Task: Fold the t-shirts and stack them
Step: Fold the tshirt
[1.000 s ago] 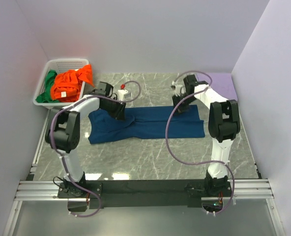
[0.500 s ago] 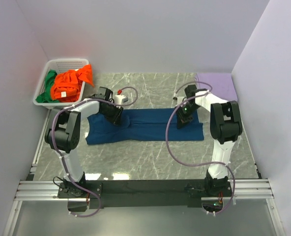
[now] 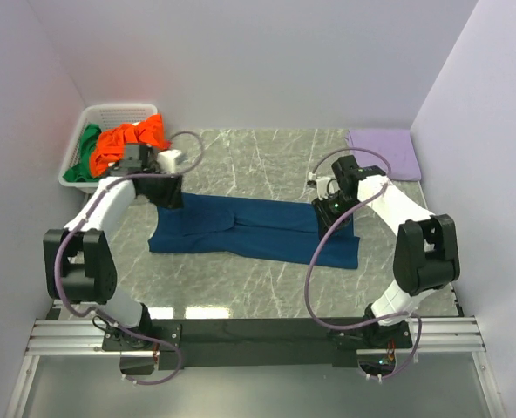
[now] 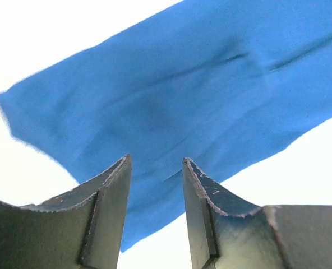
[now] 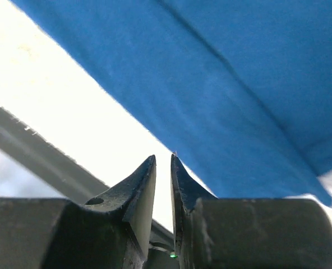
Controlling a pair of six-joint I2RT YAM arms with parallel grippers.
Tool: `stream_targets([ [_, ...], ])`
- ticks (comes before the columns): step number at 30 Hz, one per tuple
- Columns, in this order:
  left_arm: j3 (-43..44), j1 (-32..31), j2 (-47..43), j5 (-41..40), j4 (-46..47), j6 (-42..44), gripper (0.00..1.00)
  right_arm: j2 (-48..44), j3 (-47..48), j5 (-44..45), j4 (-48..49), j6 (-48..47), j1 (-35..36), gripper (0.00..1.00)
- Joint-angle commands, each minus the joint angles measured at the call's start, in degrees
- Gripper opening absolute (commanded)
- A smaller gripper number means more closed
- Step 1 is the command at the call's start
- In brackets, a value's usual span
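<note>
Left gripper point(image 4: 155, 162), spread, and right gripper point(image 5: 163, 158), barely parted, hang low over the navy t-shirt point(image 3: 249, 228) ends.

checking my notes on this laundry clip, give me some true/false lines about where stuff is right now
1. The blue shirt lies on the table as a long strip. True.
2. The orange shirt lies on the table beside the blue one. False: it sits in the basket with the green shirt.
3. The left gripper has cloth pinched in it. False: its jaws stand apart with nothing between them; the blue cloth lies beyond the tips.
4. A flat purple piece lies at the table's far right corner. True.
5. The basket stands at the far right. False: it stands at the far left corner.
</note>
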Motion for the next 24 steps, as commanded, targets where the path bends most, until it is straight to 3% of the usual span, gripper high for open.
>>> stream_targets([
  [1,-2.5,6.6,2.4,2.1,-6.4,0.9,0.47,-0.2,1.6,6.7,1.5,-1.6,-0.3,0.24],
  [11,-4.5,8.2,9.0,-3.9,-3.6,-6.0,0.43,17.9,18.2,12.3,4.0,-0.7,-0.3,0.2],
  [16,-5.5,8.9,9.5,-4.8,-2.9,-5.8,0.44,21.0,17.6,14.6,3.7,-1.2,-0.2,0.19],
  [24,-4.1,13.6,8.5,-2.3,-9.1,4.0,0.47,21.3,14.6,17.7,4.8,-2.1,-0.4,0.18],
])
